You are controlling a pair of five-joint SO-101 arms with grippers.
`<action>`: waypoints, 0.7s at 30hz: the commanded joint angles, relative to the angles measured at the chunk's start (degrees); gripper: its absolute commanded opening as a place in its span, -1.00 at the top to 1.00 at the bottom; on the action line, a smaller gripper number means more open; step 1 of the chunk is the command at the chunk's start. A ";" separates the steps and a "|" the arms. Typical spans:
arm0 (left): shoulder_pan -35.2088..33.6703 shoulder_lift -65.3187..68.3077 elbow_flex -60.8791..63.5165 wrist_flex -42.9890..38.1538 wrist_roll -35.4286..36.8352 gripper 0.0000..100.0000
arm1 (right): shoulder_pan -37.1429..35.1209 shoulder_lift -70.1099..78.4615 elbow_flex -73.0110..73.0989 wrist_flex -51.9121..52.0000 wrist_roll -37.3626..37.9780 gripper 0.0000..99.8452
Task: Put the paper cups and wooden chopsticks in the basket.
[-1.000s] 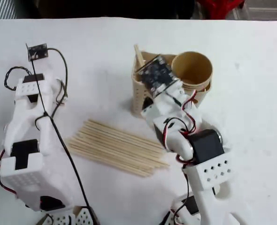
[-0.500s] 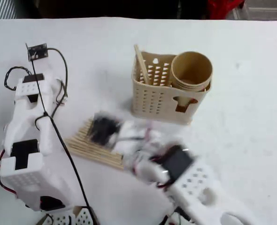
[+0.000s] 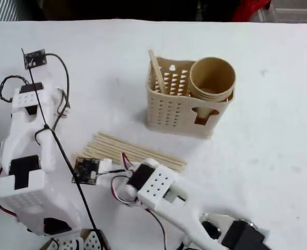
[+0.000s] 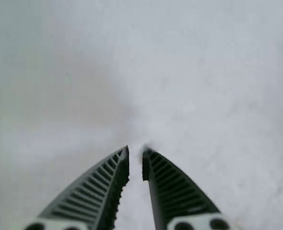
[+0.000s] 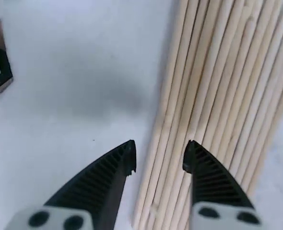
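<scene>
At left, the left hand is held nearly closed over bare table. At lower centre, the right hand, swung down from the basket, is parted narrowly above the chopsticks, so another pickup is expected. At upper right, the cups are already nested in the basket.

Bright light is washing the desk.
Soft shadows are lying ahead of the left tool and right tool.
</scene>
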 commanded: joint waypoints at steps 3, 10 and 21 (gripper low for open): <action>-0.57 -0.22 -0.62 -0.97 0.26 0.86 | 3.56 1.80 -1.14 -2.59 0.26 0.67; -0.57 -0.22 -0.35 -0.97 0.26 0.86 | 9.89 1.89 -1.41 -6.02 0.62 0.67; -0.57 -0.22 -0.26 -0.88 0.26 0.86 | 10.07 4.18 -1.76 -7.96 0.62 0.67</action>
